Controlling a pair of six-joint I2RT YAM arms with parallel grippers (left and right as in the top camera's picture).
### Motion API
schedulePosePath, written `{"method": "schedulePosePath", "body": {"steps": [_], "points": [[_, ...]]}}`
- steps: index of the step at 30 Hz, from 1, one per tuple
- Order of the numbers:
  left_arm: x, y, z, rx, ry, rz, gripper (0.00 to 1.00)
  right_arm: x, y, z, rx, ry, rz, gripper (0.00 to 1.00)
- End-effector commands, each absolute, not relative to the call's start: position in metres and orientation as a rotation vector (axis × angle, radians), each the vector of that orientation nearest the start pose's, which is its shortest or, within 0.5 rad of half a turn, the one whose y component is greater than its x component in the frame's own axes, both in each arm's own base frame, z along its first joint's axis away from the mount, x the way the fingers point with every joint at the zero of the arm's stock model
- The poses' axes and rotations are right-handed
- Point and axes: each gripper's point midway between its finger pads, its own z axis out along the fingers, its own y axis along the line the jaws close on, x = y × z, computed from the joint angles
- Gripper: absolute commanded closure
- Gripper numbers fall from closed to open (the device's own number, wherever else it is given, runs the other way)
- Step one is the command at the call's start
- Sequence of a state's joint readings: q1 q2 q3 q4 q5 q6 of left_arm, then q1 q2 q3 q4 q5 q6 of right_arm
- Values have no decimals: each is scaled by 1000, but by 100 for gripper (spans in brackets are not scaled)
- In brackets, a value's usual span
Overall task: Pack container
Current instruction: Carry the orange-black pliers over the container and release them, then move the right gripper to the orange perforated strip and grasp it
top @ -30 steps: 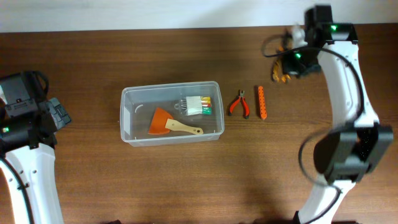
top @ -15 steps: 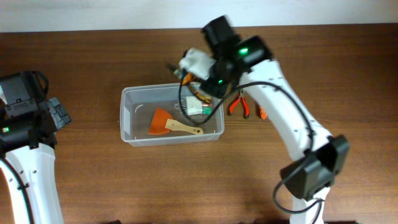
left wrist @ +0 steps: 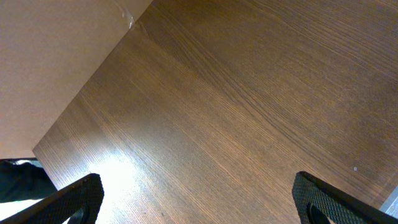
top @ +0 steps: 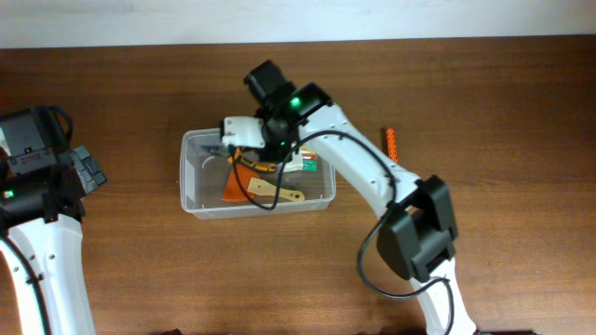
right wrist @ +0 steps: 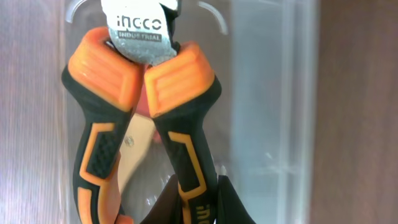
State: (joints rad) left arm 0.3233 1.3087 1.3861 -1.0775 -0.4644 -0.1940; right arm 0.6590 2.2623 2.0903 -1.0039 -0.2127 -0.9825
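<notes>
Right tool (right wrist: 193,204) clamped on orange-black pliers (right wrist: 146,106), arm stretched out over the container (top: 261,212); left tool (left wrist: 199,198) spread wide, hovers above desk (left wrist: 217,93).

Soft, even light from above; shadows are faint. A pale glare patch lies on the tabletop (left wrist: 118,177). Close up, the container (right wrist: 267,112) wall looks hazy and blurred.

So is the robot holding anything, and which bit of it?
Yes. The right gripper holds orange-and-black pliers near the end of one handle, over the container. The left gripper holds nothing.
</notes>
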Motion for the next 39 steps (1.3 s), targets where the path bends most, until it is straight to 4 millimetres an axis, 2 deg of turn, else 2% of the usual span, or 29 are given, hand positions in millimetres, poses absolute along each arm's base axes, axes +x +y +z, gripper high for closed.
{"method": "schedulePosePath", "body": {"steps": [1,2,3,5,7,10,12,16,17,18,19,22,24,25,29,32,36,37,39], "points": [[271,176,265,-815,2376,663,1,388,376,96,-2060,1759,272,90],[271,176,265,-815,2376,663,1,390,378,94,-2050,1764,272,71],[271,176,265,-815,2376,663,1,392,379,92,-2032,1778,271,61],[271,176,265,-815,2376,663,1,397,381,93,-1981,1810,275,58],[271,176,265,-815,2376,662,1,401,384,98,-1930,1837,280,50],[271,176,265,-815,2376,663,1,413,378,114,-1840,1894,207,50],[271,176,265,-815,2376,663,1,424,365,135,-1726,1980,106,50],[271,176,265,-815,2376,663,1,434,322,186,-1495,2149,-52,48],[271,176,265,-815,2376,663,1,438,290,212,-1380,2227,-105,42],[271,176,265,-815,2376,663,1,440,271,224,-1317,2268,-116,39],[271,176,265,-815,2376,663,1,443,258,231,-1269,2294,-118,39],[271,176,265,-815,2376,663,1,464,196,246,-900,2455,-94,38],[271,176,265,-815,2376,663,1,477,155,243,-614,2557,-32,29],[271,176,266,-815,2376,662,1,482,136,236,-471,2610,23,29],[271,176,265,-815,2376,662,1,487,73,199,-48,2767,189,33],[271,176,265,-815,2376,663,1,477,36,159,172,2879,231,37],[271,176,265,-815,2376,663,1,455,16,115,260,3000,243,39],[271,176,265,-815,2376,662,1,450,15,102,248,3027,228,39],[271,176,265,-815,2376,663,1,447,17,90,198,3044,226,39]]}}
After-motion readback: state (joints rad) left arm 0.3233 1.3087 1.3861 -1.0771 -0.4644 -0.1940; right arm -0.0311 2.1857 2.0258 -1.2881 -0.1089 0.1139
